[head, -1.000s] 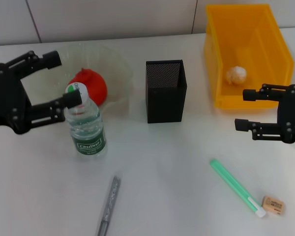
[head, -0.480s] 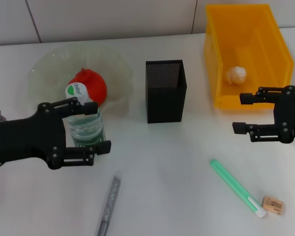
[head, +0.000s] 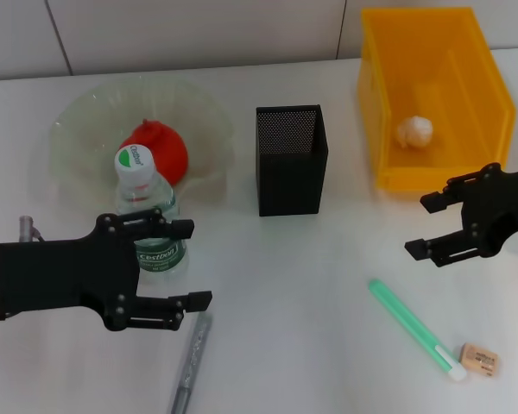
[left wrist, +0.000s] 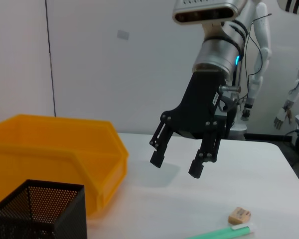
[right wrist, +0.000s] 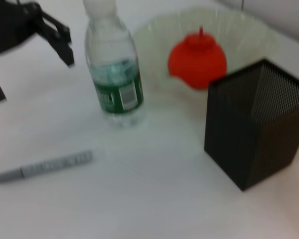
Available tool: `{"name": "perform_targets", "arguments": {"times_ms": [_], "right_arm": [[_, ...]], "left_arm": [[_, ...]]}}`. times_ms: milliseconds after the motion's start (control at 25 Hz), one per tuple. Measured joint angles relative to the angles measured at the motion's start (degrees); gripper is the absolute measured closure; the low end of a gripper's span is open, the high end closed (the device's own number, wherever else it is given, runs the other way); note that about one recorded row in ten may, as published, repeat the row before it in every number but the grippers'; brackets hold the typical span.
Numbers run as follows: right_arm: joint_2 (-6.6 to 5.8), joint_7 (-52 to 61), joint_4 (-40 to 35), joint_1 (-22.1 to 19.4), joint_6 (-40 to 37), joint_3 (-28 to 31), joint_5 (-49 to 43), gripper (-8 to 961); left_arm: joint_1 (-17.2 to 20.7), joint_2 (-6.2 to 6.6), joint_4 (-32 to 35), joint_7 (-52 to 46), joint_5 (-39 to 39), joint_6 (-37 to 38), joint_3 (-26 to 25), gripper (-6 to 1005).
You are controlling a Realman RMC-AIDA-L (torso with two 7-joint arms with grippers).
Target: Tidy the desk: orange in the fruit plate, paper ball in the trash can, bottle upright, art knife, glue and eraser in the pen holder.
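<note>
1. The white table carries everything, with the black mesh pen holder standing upright near its middle as my marker.
2. The yellow trash can sits to the right of the pen holder, and the paper ball lies inside it.
3. The clear fruit plate sits to the left of the pen holder, and the orange rests in it.
4. The left gripper hangs left of and nearer than the pen holder, its fingers spread wide and holding nothing.
5. The right gripper hovers right of the pen holder, just in front of the trash can, also spread and empty.
6. The bottle stands upright left of the pen holder, at the plate's near edge, just behind the left gripper.
7. The green glue stick lies flat, right of and nearer than the pen holder.
8. The grey art knife lies flat, left of and nearer than the pen holder.
9. The eraser lies beside the glue stick's near end, well away from the pen holder.
</note>
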Motion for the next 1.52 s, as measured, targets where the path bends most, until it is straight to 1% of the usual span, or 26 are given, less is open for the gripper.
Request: {"name": "perform_targets", "arguments": {"times_ms": [40,80,120,200,280,320,400,480,600,680,840,960,1080,1280,1520], "right_arm": [[0.00,1.9,-1.7,0.3,-0.3,-1.4,-1.7,214],[0.00,7.4,-5.8,1.5,-1.1,-5.4,-6.7,214],[0.00,7.4,-5.8,1.5,-1.1,-5.4,-6.7,214],[-0.05,11.6,-8.2,2.8,-2.0,-8.4,-11.1,214],[-0.15,17.7,-9.6,5.2,-4.4,-12.1,-15.5,214],[-0.15,17.7,-9.6,5.2,-4.4,-12.1,-15.5,214],[-0.16,20.5,-9.9,6.6,-5.9,-13.7,-17.0,215],[-0.17,25.2,-9.8,8.7,-8.1,-16.0,-18.1,215],[-0.15,27.8,-9.3,10.0,-9.3,-16.7,-18.4,216],[-0.11,31.8,-7.7,12.1,-11.2,-17.5,-18.9,217],[-0.01,34.1,-5.8,13.3,-12.1,-18.0,-19.0,218],[0.07,35.3,-3.9,13.4,-11.4,-18.3,-19.1,219],[0.09,36.0,-0.4,13.5,-10.0,-18.4,-19.2,220],[0.09,36.1,2.1,13.6,-8.3,-19.7,-19.2,221],[0.08,36.1,2.9,13.3,-7.0,-21.8,-19.8,222]], "left_arm": [[0.0,0.00,0.0,0.0,0.0,0.0,0.1,135],[0.0,0.00,-0.1,0.0,0.0,0.0,0.3,135],[0.0,0.00,-0.4,0.0,0.1,0.0,0.6,135],[0.0,0.00,-0.6,0.0,0.1,0.0,0.7,135],[0.2,-0.07,-0.7,0.0,0.2,0.0,0.8,135],[0.2,-0.07,-0.7,0.0,0.2,0.0,0.8,135],[0.4,-0.08,-0.8,0.0,0.2,0.2,0.8,135],[0.5,-0.08,-0.9,0.0,0.2,0.2,1.0,135],[0.5,-0.07,-0.9,0.1,0.1,0.3,1.4,135],[0.3,-0.05,-0.9,0.1,0.1,0.4,1.5,135],[0.0,-0.04,-1.0,0.1,0.1,0.6,1.6,136],[-0.2,0.01,-1.0,0.2,-0.2,0.6,2.1,136],[-0.5,-0.02,-1.0,0.2,-0.2,0.6,2.2,136],[-0.8,-0.05,-1.1,0.2,-0.2,0.5,2.2,136],[-0.8,-0.05,-1.4,0.2,-0.3,0.4,2.2,136]]}}
